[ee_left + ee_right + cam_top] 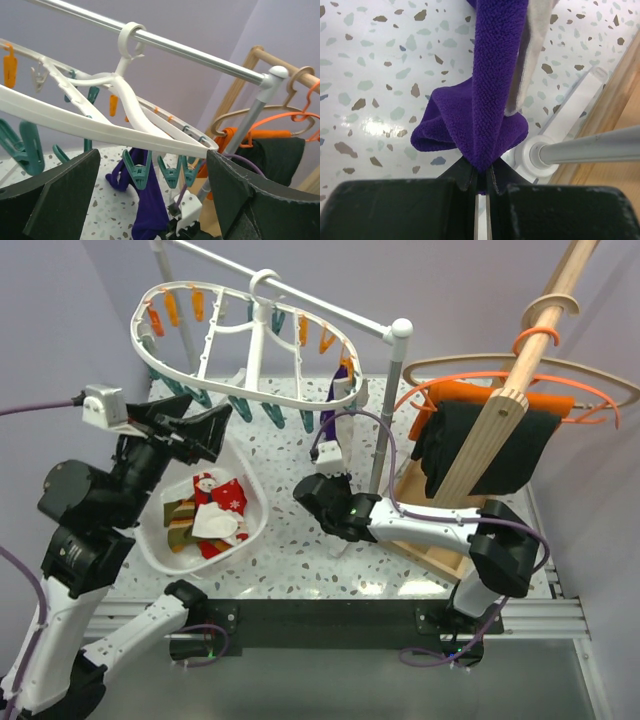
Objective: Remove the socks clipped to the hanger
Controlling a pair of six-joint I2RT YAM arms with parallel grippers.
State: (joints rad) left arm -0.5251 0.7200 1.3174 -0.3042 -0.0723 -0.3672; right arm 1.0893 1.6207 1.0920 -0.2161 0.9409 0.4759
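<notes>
Your dark purple sock (490, 100) looks soft, light and limp. It is a fuzzy knit that should stretch before its clip lets go, so hold it low, on the bunched fold. It hangs under the right end of the hanger (100, 129). Your right gripper (480, 176) is clamped on the sock's lowest fold, beneath the hanger. Your left gripper (200, 425) gapes wide and empty, just below the hanger's left end.

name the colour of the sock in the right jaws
Dark purple sock, clearest in the right wrist view.

Fuzzy purple sock (485, 95), glossy plastic hanger (250, 340)
</notes>
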